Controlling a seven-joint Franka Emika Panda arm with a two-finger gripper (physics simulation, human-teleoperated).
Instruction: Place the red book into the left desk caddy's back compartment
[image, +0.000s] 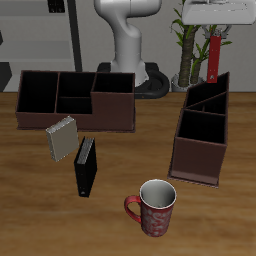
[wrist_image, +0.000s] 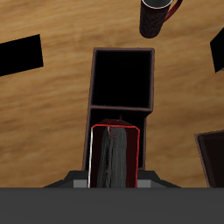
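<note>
Wooden brown surface (image: 120, 220) carries two dark maroon divided boxes, a grey book (image: 61, 138) standing on its edge, a black book (image: 86, 166) standing upright and a red-and-white mug (image: 153, 207). Above the right desk caddy, seen with its short end toward the front, the gripper (image: 218, 38) hangs high and its jaws are clenched on the thin dark-red hardcover book (image: 218, 56). From the wrist view, the red book (wrist_image: 114, 156) shows pale grey page edges between red covers. It is held upright over the caddy's back compartment (wrist_image: 116, 143), not yet inside.
</note>
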